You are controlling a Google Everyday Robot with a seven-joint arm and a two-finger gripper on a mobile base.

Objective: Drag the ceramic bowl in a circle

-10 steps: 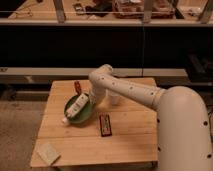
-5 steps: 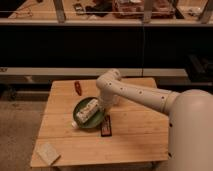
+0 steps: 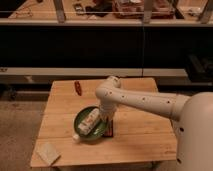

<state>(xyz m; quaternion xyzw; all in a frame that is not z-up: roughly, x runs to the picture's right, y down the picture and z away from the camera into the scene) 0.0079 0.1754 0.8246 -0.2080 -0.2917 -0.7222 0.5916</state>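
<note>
The ceramic bowl [image 3: 84, 131] is a glossy green shallow dish on the wooden table [image 3: 135, 135], a little left of the middle and toward the front. A white oblong thing [image 3: 88, 123] lies slanted across it, with one end poking over the front-left rim. My gripper [image 3: 105, 119] is at the bowl's right rim, at the end of the white arm that bends down from an elbow [image 3: 110, 89] above it. Where the gripper meets the rim is hidden by the arm.
A dark rectangular box [image 3: 110, 130] lies against the bowl's right side. A small red thing [image 3: 78, 87] sits near the table's back edge. A pale flat pad [image 3: 48, 152] lies at the front-left corner. Dark shelving stands behind the table.
The bowl, with the white thing in it, has slid toward the front of the table and slightly right. The arm's end moved with it and the elbow swung right.
</note>
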